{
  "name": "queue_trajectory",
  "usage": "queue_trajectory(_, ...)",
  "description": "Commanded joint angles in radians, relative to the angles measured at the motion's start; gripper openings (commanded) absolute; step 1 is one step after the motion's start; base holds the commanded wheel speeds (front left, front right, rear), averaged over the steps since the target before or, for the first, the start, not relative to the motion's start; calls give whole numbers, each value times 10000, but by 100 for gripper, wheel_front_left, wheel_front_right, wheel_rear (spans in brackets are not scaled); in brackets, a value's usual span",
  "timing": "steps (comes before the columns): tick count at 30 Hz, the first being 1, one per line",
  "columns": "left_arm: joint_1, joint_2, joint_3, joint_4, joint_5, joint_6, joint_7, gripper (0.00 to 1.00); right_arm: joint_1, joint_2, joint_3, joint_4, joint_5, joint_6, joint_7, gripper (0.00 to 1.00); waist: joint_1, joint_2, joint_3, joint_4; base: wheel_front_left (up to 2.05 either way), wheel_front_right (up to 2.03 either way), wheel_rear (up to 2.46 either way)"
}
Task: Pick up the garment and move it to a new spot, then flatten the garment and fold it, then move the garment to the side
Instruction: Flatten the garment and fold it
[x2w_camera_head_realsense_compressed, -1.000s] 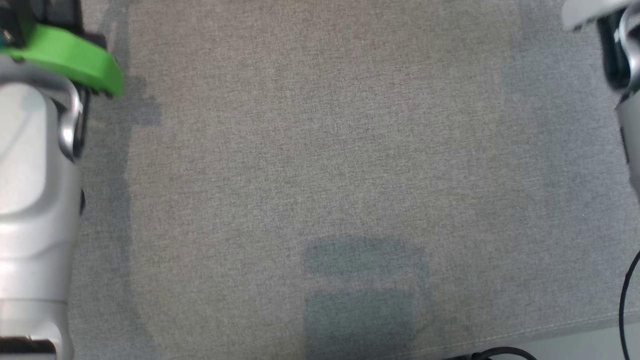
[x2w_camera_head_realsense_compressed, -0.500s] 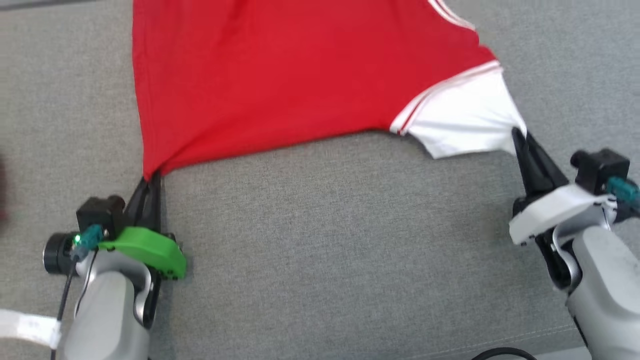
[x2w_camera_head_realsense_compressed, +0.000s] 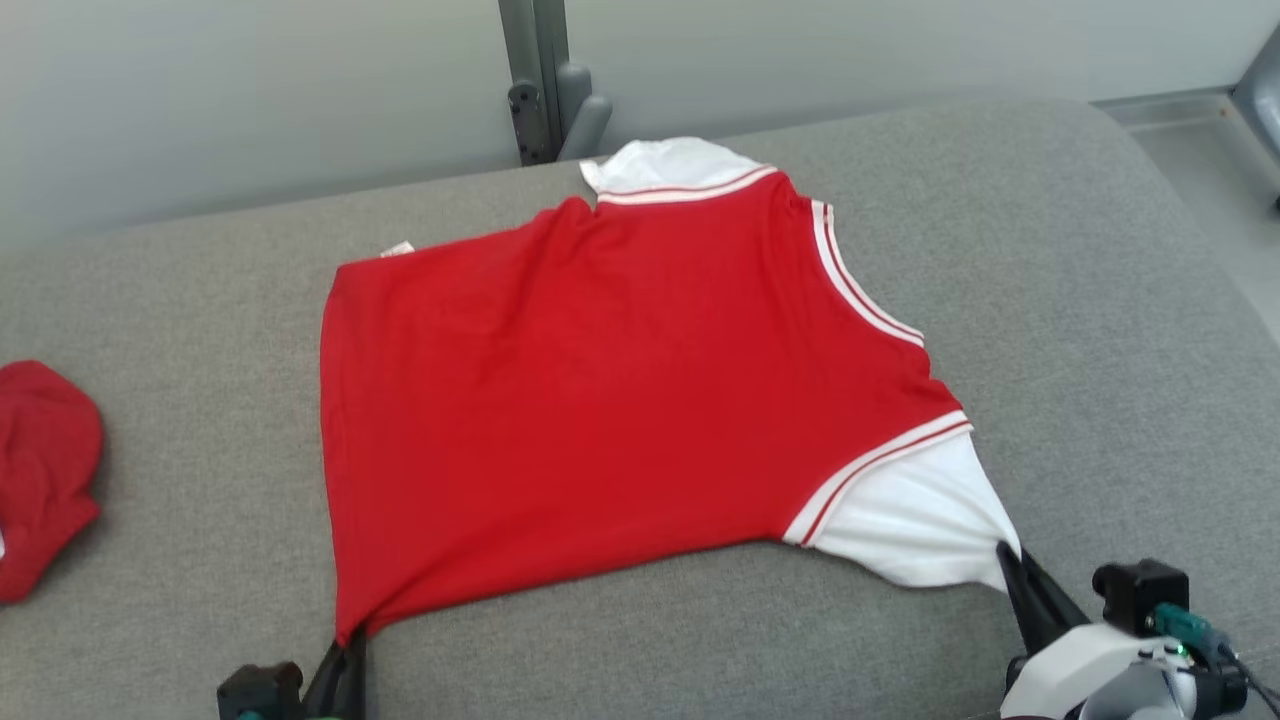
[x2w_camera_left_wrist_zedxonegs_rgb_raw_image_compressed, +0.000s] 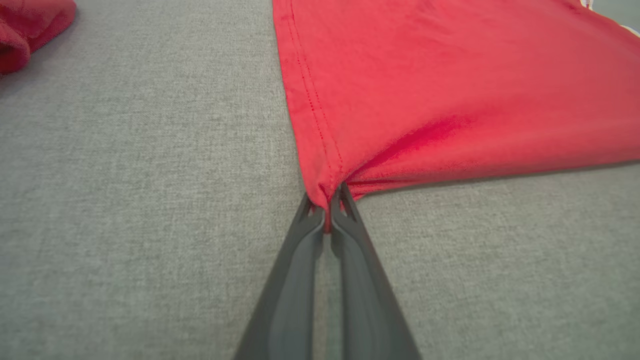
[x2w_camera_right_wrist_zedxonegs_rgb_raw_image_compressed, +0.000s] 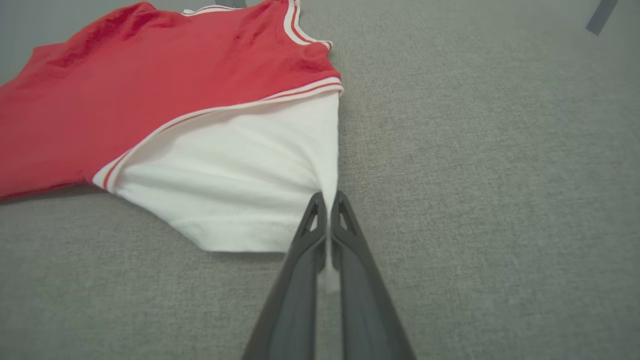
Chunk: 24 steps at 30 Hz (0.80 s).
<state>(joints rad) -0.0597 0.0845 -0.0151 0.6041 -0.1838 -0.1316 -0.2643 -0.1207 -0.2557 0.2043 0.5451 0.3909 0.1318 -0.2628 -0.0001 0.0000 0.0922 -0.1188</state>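
The left pincer (x2w_camera_left_wrist_zedxonegs_rgb_raw_image_compressed: 329, 202) is clenched on the near hem corner of the garment (x2w_camera_head_realsense_compressed: 600, 400), and the right pincer (x2w_camera_right_wrist_zedxonegs_rgb_raw_image_compressed: 328, 200) is clenched on the tip of its white sleeve (x2w_camera_right_wrist_zedxonegs_rgb_raw_image_compressed: 225, 195). The garment, a red shirt, lies spread near the middle of the grey bench (x2w_camera_head_realsense_compressed: 1080, 300). The cloth looks light, soft and limp. It will probably sag and wrinkle when lifted, so corners and hems seem the best places to hold it.

grey couch cushion (x2w_camera_head_realsense_compressed: 1050, 300); pale wall (x2w_camera_head_realsense_compressed: 250, 90) behind
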Motion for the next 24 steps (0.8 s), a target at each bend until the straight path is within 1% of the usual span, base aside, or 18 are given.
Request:
queue_trajectory(1,439,20,5,-7,31,31,2,0,437,99,-89,56,-4,-22,-26,0,1,0,-963,-50,0,0,0)
queue_trajectory(6,1191,-83,195,26,-98,28,2,0,1408,344,-198,85,-142,-22,-25,0,1,0,-1316,24,0,0,0)
queue_trajectory(10,1686,-146,456,63,-130,29,1,0,2188,314,-381,175,-270,-22,-26,0,1,0,-1569,144,0,0,0)
queue_trajectory(12,1791,-169,454,90,-127,28,1,0,2341,232,-398,121,-377,-23,-26,0,1,0,-1610,173,0,0,0)
queue_trajectory(15,2074,-188,474,121,-118,29,1,0,2906,317,-926,-44,-466,-25,-26,0,1,0,-1690,292,0,0,0)
queue_trajectory(19,2155,-227,435,-69,73,29,1,0,2960,388,-1115,-500,-602,-25,-26,0,1,0,-1631,397,0,0,0)
queue_trajectory(24,1793,-265,213,-893,229,29,1,0,2427,547,-1139,-1708,-621,-22,-26,0,1,0,-1419,542,0,0,0)
